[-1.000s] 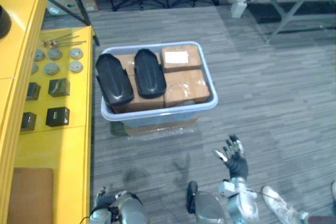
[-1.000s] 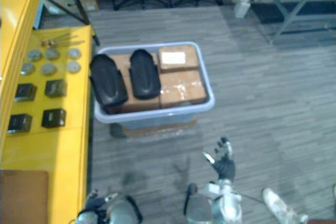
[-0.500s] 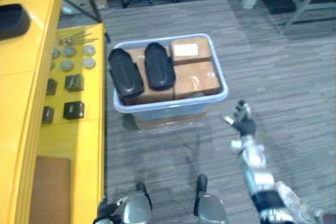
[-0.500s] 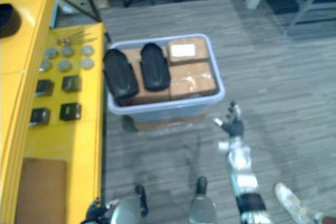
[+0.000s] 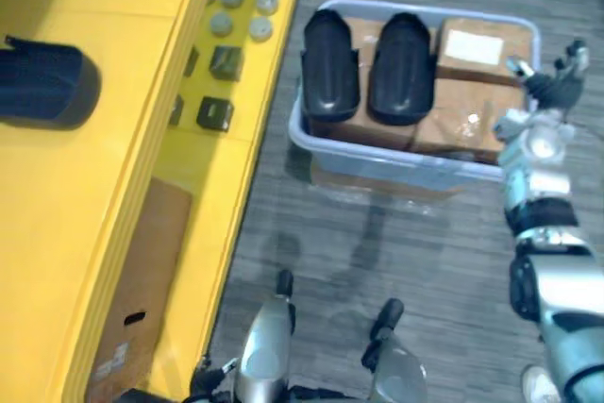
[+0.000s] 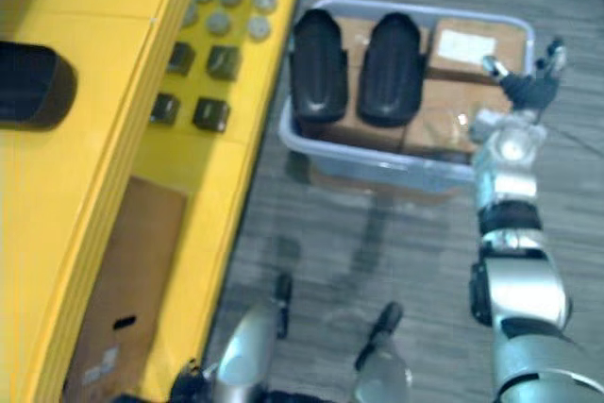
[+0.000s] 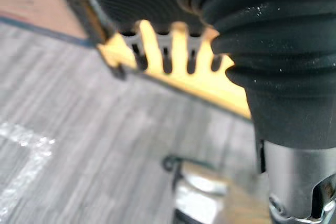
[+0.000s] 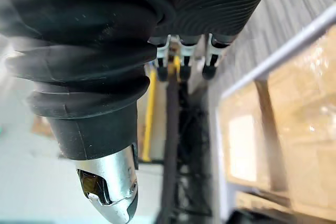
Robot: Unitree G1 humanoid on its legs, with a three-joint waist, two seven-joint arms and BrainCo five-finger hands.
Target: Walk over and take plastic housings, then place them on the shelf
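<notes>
Right robot hand [image 5: 549,90], fingers spread and empty, hovers over the bin's [image 5: 396,157] right edge. Both housings [image 5: 330,73] lie on boxes [image 5: 462,127] by its left edge. Best reach across and grip the nearer housing [image 5: 401,68] by its long sides. Left robot hand [image 7: 142,3]: open and empty.

A glossy black oval plastic housing [image 5: 330,70] and its twin housing [image 5: 401,68] lie side by side, lengthwise, on brown cardboard boxes [image 5: 472,92] inside a pale plastic tub [image 5: 396,159], at the end nearest the yellow shelf [image 5: 113,195].
</notes>
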